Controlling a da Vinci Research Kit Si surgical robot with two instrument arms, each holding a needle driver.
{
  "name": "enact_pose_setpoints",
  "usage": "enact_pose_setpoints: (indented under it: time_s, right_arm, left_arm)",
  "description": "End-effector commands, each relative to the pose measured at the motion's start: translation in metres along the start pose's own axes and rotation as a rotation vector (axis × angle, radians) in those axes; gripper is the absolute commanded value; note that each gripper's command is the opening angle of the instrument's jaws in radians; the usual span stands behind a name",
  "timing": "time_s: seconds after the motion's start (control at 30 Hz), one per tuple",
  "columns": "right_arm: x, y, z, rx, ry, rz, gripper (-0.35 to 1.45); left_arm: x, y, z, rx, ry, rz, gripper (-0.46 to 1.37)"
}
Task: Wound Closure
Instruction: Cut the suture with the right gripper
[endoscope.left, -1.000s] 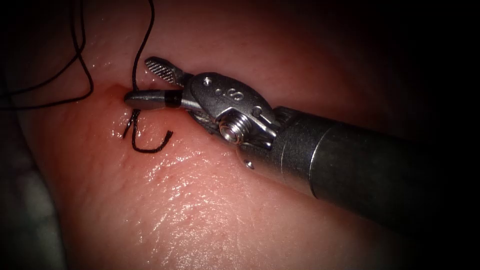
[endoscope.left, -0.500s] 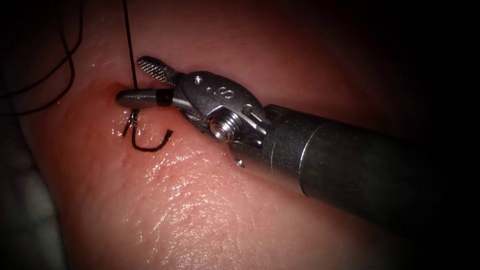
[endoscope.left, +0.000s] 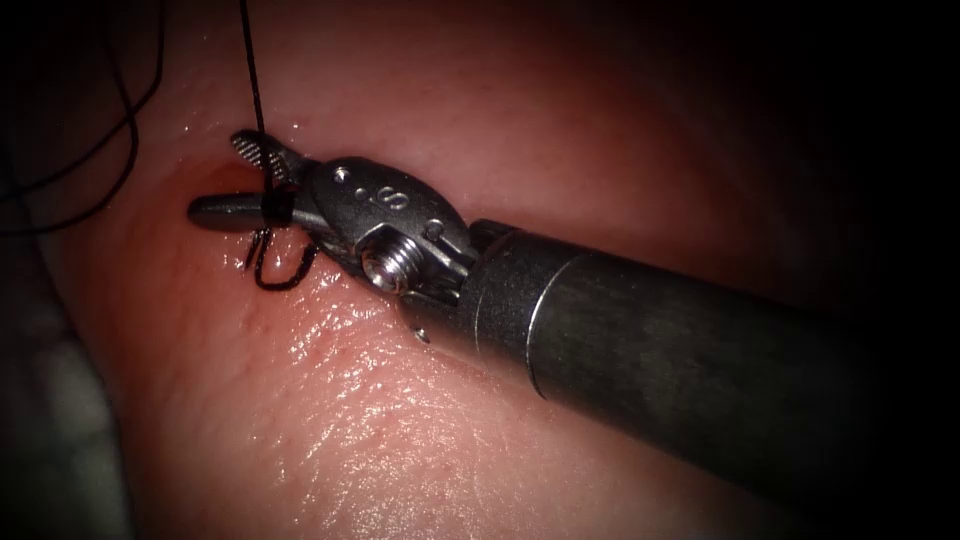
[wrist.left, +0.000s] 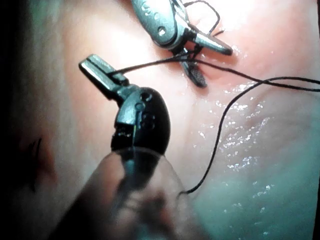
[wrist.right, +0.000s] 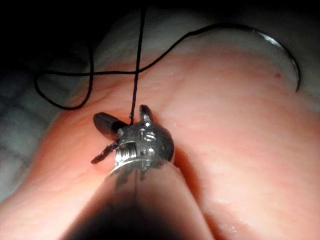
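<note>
My right tool (endoscope.left: 222, 178) reaches in from the right, its jaws open on either side of a taut black thread (endoscope.left: 252, 90). That thread rises straight from a stitch (endoscope.left: 266, 205) in the tissue (endoscope.left: 400, 400). A short curled thread tail (endoscope.left: 280, 280) lies just below the stitch. The left tool (wrist.left: 90, 64) is shut on the thread and holds it tight across to the right tool (wrist.left: 214, 66). The curved needle (wrist.right: 290, 55) lies loose on the tissue, held by neither tool, with thread trailing from it. The right tool (wrist.right: 121, 114) holds nothing.
Slack loops of thread (endoscope.left: 130, 130) lie over the tissue's left edge. Red fluid (endoscope.left: 215, 185) wets the tissue around the stitch. Pale cloth (wrist.right: 30, 125) lies beside the tissue.
The right tool has slid left, so its open jaws now straddle the thread at the stitch. The thread, curved one second ago, now runs straight and taut.
</note>
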Motion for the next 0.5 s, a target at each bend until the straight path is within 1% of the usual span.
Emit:
enact_pose_setpoints:
  time_s: [0.03,0.17,0.5]
  right_arm:
    - [0.0002,0.0001,-0.0001,0.003,0.003,-0.003,1.2]
    - [0.0006,0.0002,0.0001,0.0,0.006,-0.005,1.19]
    - [0.0006,0.0,0.0015,-0.008,0.008,-0.005,1.19]
  left_arm:
    - [0.0,0.0,0.0,-0.002,0.0,0.006,-0.35]
    - [0.0,0.0001,0.0,-0.002,0.0,0.006,-0.35]
    - [0.0,0.0001,0.0,-0.002,0.0,0.007,-0.35]
